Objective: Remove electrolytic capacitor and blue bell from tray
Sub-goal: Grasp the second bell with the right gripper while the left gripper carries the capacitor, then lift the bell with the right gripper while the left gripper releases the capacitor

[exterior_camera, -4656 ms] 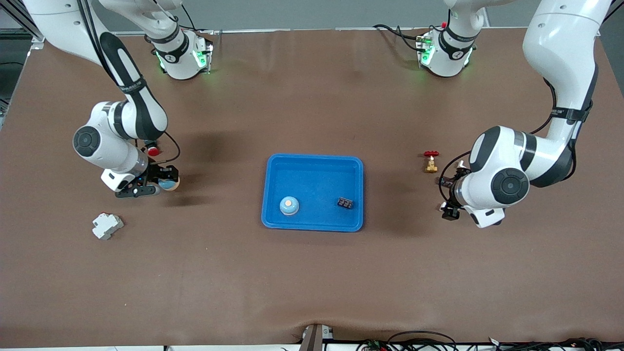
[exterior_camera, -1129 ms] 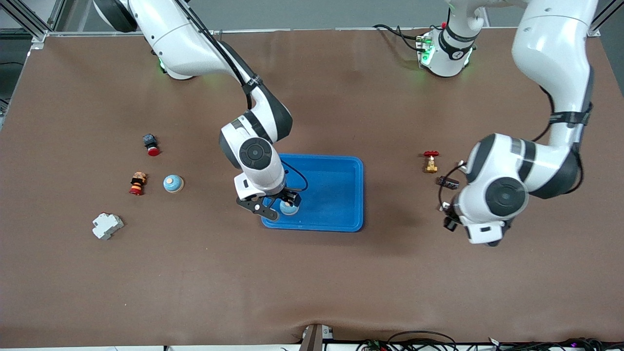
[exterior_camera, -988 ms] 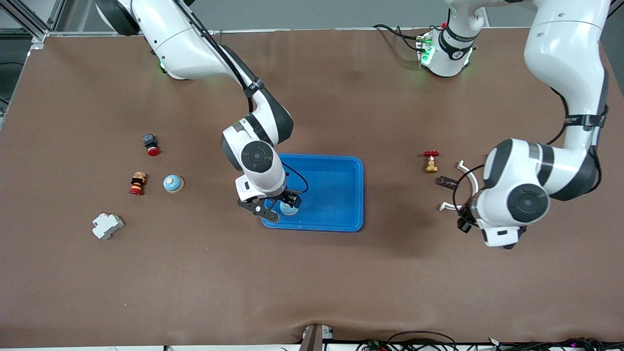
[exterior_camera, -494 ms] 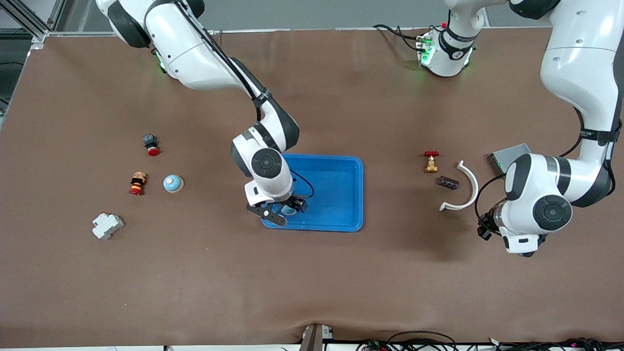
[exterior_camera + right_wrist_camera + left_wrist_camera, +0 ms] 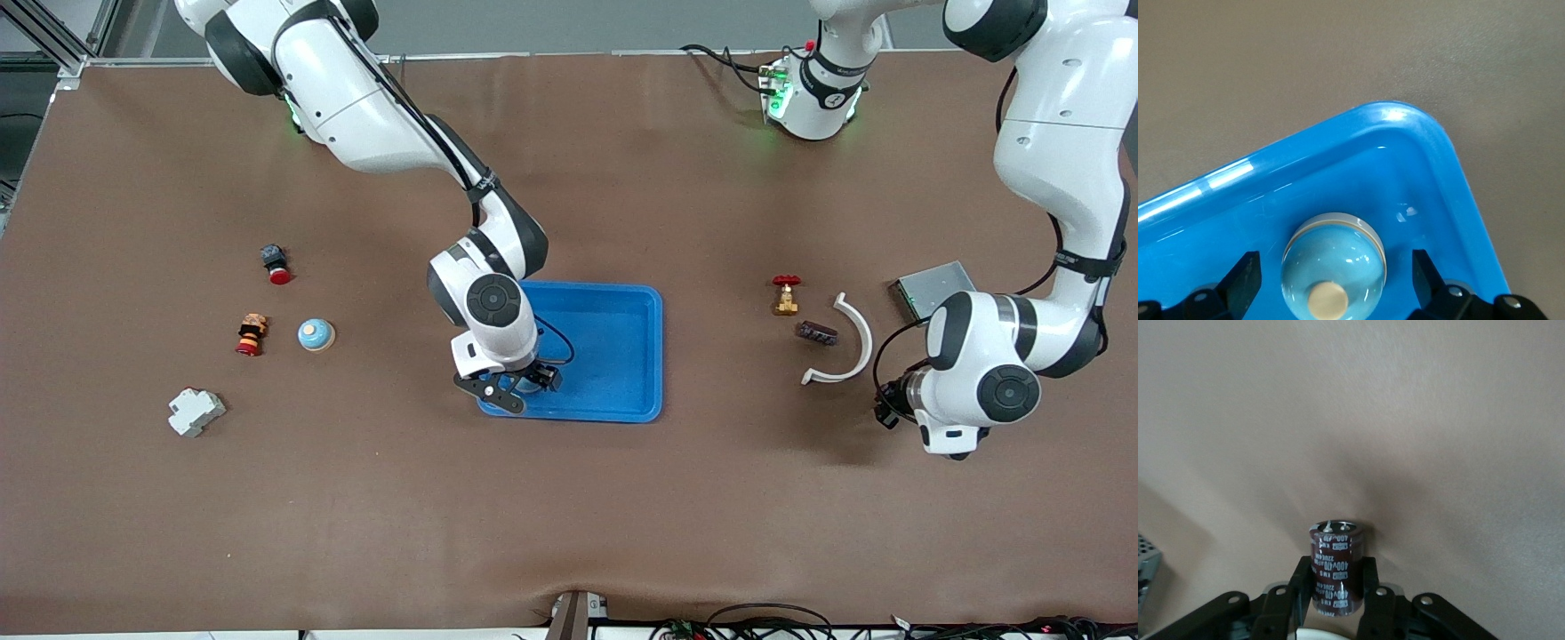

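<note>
A light blue bell (image 5: 1333, 267) with a tan button stands in a corner of the blue tray (image 5: 622, 391), the corner nearest the front camera at the right arm's end. My right gripper (image 5: 514, 385) is over it and hides most of it in the front view. In the right wrist view this gripper (image 5: 1333, 273) is open, with one finger on each side of the bell and a gap to each. My left gripper (image 5: 887, 411) is over bare table toward the left arm's end. In the left wrist view it (image 5: 1336, 577) is shut on a dark brown capacitor (image 5: 1336, 563).
A second blue bell (image 5: 315, 335), a red-and-orange part (image 5: 250, 334), a red button (image 5: 275, 263) and a white breaker (image 5: 196, 412) lie toward the right arm's end. A red valve (image 5: 786, 295), a dark block (image 5: 816, 332), a white curved piece (image 5: 845, 342) and a grey box (image 5: 933, 289) lie near the left arm.
My left arm has swung away from the valve toward its own end of the table, uncovering the white curved piece and the grey box. My right gripper has moved from the second blue bell to the one in the tray.
</note>
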